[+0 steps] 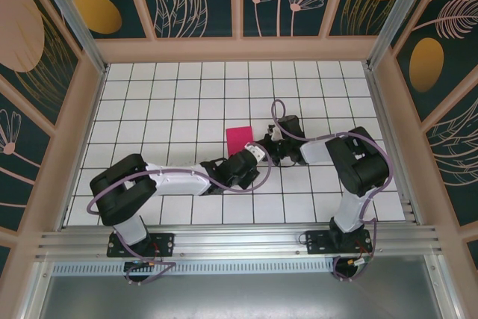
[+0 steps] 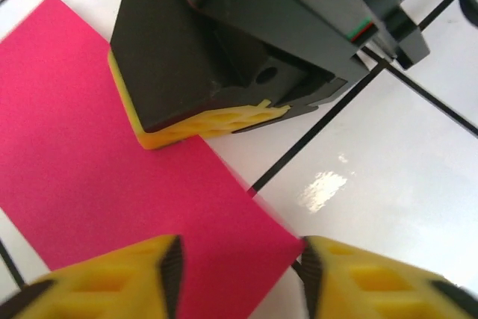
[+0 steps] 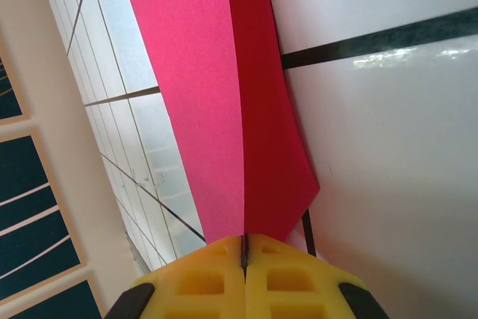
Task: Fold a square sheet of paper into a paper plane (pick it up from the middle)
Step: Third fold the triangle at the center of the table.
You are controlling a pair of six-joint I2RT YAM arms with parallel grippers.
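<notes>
The square sheet of paper (image 1: 240, 140) is magenta-red and lies on the tiles mid-table, looking like a narrow rectangle. In the right wrist view the paper (image 3: 202, 95) has a crease running away from the fingertips, with one half brighter than the other. My right gripper (image 3: 244, 248) is shut on its near edge. The left wrist view has the paper (image 2: 89, 155) lying flat, with the right gripper (image 2: 209, 121) pinching its right edge. My left gripper (image 2: 239, 267) is open, its yellow fingers straddling the paper's near corner. Both grippers meet at the paper's right side (image 1: 263, 149).
The white tiled table (image 1: 179, 95) is ringed by wooden walls (image 1: 239, 48) with dark floral panels. Both arms reach inward from the near edge, and their purple cables (image 1: 278, 113) loop beside the paper.
</notes>
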